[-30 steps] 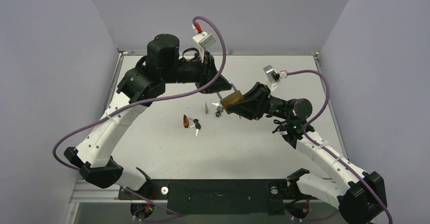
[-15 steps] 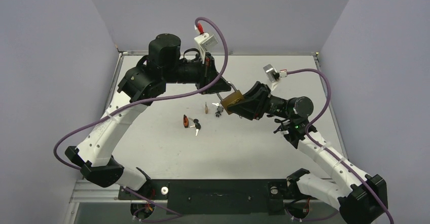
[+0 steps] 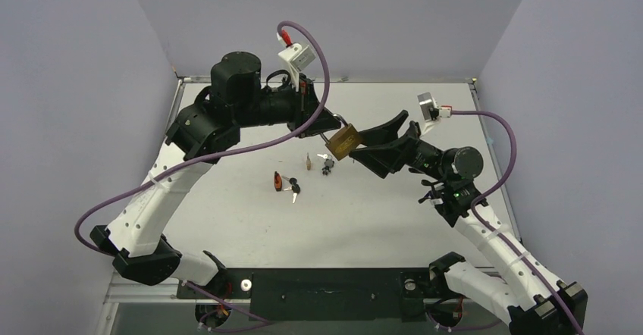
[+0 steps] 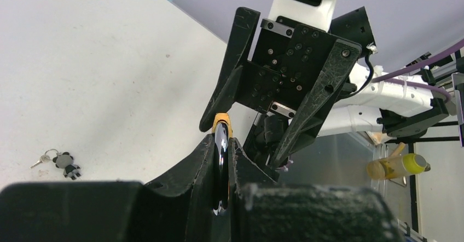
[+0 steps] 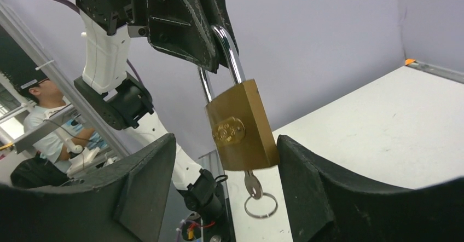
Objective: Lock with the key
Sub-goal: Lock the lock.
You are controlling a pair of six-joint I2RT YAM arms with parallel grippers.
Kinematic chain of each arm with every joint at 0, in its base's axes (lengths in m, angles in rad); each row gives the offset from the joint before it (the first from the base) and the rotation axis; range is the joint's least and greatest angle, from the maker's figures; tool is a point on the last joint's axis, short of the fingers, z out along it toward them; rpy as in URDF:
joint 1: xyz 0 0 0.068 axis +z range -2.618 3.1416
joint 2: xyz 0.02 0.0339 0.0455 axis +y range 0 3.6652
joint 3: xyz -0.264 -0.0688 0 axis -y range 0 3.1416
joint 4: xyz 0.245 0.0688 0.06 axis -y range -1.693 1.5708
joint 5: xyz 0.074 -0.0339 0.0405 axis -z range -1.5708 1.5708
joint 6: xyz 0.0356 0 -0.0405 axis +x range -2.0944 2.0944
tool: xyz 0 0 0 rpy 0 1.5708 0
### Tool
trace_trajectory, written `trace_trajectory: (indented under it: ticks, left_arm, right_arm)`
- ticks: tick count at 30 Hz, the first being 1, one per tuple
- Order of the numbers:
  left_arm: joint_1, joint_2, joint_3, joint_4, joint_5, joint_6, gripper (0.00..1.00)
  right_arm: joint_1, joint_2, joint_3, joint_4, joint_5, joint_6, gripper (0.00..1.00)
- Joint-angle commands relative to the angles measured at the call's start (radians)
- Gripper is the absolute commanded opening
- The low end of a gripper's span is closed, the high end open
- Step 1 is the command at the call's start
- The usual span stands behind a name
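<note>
So the left arm [image 3: 159,198] and right arm [image 3: 493,236] are the same build: white shells on the long links, with rows of tiny holes, and chunky black housings at the joints. A purple cable [image 3: 327,73] runs loose off each one up to a little pale camera box [image 3: 296,56] with a red plug [image 3: 286,38]. The right arm has a green light [image 3: 455,193] glowing on a joint. The left gripper [image 3: 326,125] and right gripper [image 3: 361,142] are matte black, with wedge-shaped, rough-finished fingers [image 5: 148,182], and the right one's flat face is dotted with small screws [image 4: 298,47].
</note>
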Motion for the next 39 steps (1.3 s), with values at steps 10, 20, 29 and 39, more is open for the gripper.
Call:
trace_trajectory:
  ticks: [10, 20, 29, 39]
  left_arm:
    - [-0.004, -0.043, 0.161, 0.170, -0.015, -0.046, 0.00]
    - [-0.004, -0.030, 0.179, 0.161, 0.004, -0.056, 0.00]
    - [-0.004, -0.032, 0.173, 0.157, 0.010, -0.058, 0.00]
    - [-0.003, -0.038, 0.166, 0.151, 0.010, -0.055, 0.00]
  right_arm:
    - [0.004, -0.047, 0.024, -0.118, 0.052, -0.139, 0.46]
    - [0.024, -0.043, 0.048, -0.131, 0.066, -0.161, 0.42]
    - [0.037, -0.037, 0.068, -0.124, 0.072, -0.167, 0.43]
    - [0.054, -0.025, 0.092, -0.131, 0.070, -0.177, 0.40]
